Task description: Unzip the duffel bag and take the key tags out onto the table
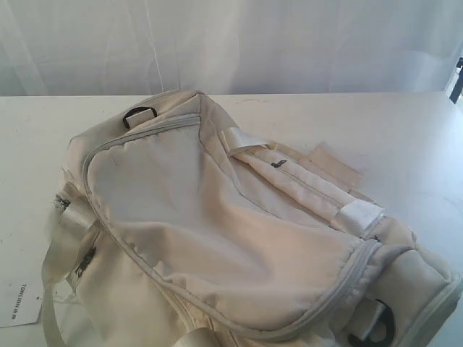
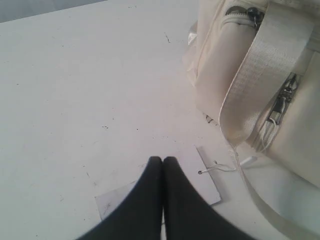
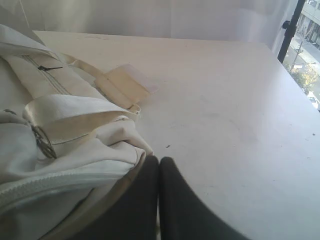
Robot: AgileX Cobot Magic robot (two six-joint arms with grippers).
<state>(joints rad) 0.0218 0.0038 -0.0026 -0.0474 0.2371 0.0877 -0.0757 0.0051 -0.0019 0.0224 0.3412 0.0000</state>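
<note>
1. Lying on the tabletop (image 1: 405, 137), the duffel bag (image 1: 217, 231) has lots of bare top between it and the right edge.
2. Its grey zip (image 1: 356, 275) looks closed, but the picture is blurry.
3. The left gripper (image 2: 162, 160) is pinched tight and empty, over a paper tag (image 2: 204, 182) beside the bag.
4. The right gripper (image 3: 159, 159) is pinched tight and empty too, just beside the bag.

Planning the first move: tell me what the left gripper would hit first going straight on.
Probably the bare table top, beyond the paper hang tag; the duffel bag lies aside. Depth unclear.
</note>
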